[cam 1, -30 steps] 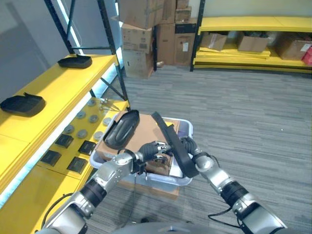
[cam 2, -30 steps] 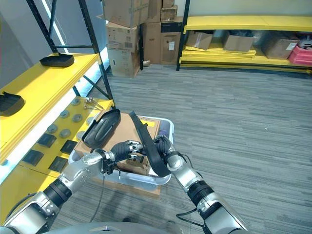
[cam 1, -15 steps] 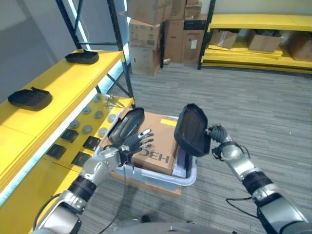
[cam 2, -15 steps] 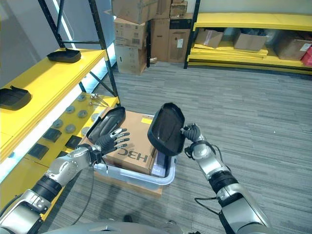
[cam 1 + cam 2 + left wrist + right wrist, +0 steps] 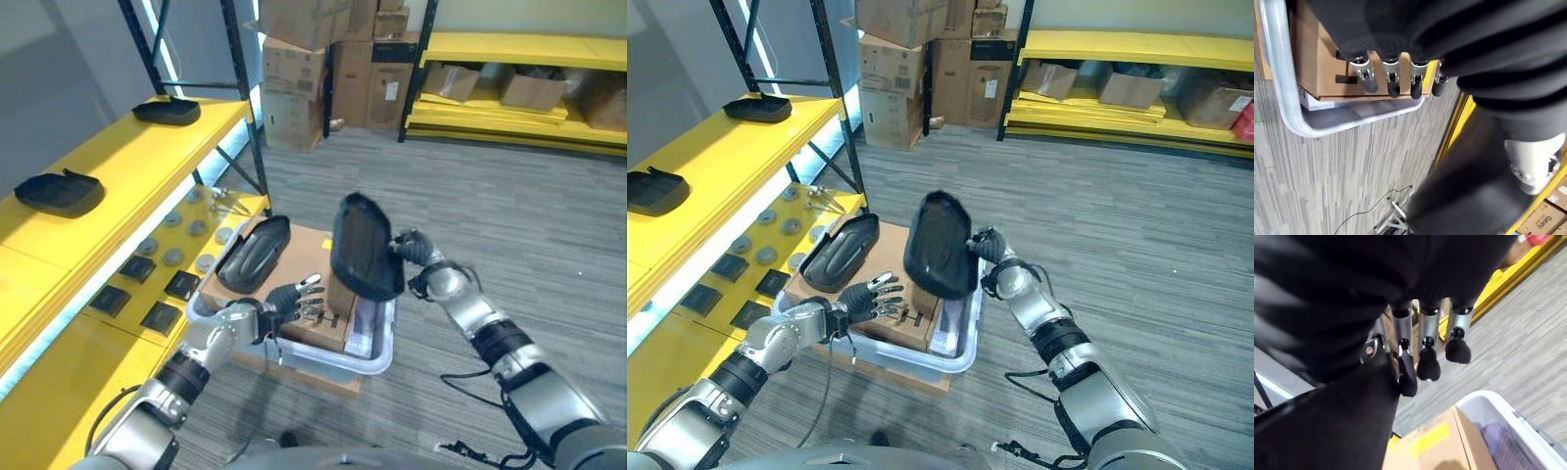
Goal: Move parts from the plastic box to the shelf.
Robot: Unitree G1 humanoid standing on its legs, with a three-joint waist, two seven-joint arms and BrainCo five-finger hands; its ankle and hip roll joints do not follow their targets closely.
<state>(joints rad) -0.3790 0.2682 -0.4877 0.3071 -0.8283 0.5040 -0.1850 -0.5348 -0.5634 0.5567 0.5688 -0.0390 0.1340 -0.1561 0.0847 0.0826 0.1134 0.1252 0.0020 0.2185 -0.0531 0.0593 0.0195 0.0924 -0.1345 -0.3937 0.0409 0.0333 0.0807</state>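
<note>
My right hand (image 5: 416,253) is shut on a black moulded part (image 5: 361,247), held upright above the grey plastic box (image 5: 377,354). In the right wrist view its fingers (image 5: 1427,364) curl against the part (image 5: 1327,431). A second black part (image 5: 253,253) lies on the cardboard box (image 5: 304,259) inside the plastic box. My left hand (image 5: 292,299) is open, its fingers spread over the cardboard box's near edge; the left wrist view has its straight fingers (image 5: 1393,78) above the box rim (image 5: 1283,107). Two more black parts (image 5: 54,191) (image 5: 167,110) rest on the yellow shelf (image 5: 118,166) at the left.
The lower shelf level holds small black squares (image 5: 162,315) and round discs (image 5: 176,255). Black rack posts (image 5: 245,108) stand by the shelf's far end. Stacked cartons (image 5: 313,59) and a yellow rack (image 5: 519,49) line the back. Grey carpet (image 5: 509,215) spreads to the right.
My right hand has lifted the black part out of the box and swung it rightward. My left hand has opened over the cardboard box's near edge.
</note>
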